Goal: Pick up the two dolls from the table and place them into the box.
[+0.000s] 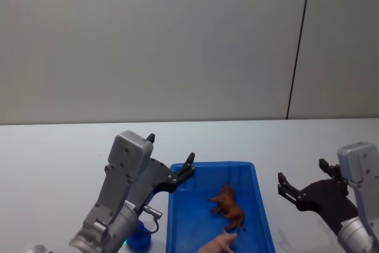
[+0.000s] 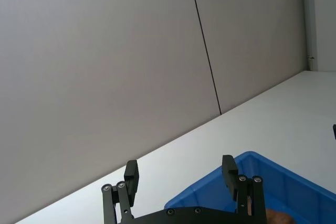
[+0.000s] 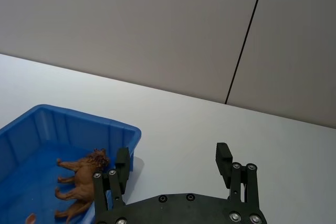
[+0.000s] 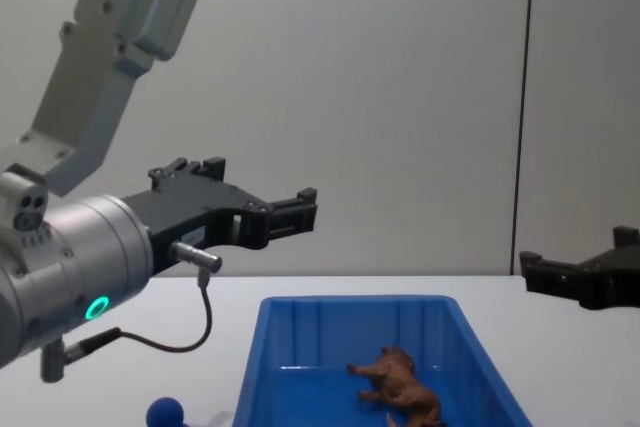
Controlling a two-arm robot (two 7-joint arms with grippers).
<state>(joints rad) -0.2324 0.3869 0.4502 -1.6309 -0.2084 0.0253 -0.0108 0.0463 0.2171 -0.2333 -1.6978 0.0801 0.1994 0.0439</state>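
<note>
1. The small brown plastic four-legged animal figurine point(image 1: 228, 207) lies inside the bright-blue open-topped rectangular plastic box point(image 1: 213, 165), towards its right side, and a pink pig figurine lies in the box too, so that the job looks done
2. The small toy with a round dark-blue ball top point(image 1: 139, 239) sits on the plain white worktop point(image 1: 47, 158), just beside the box's left wall near its front corner, beneath the left arm
3. The left end effector point(image 1: 172, 149) hovers above the box's rear-left corner, fingers spread and empty; the right end effector point(image 1: 303, 171) hangs over the worktop to the right of the box, likewise spread and empty
4. The step in hand, as I judge it, is fetching the ball-topped toy: the left end effector would need to draw back toward the robot, drop, and close low around it, since a round top may slip
</note>
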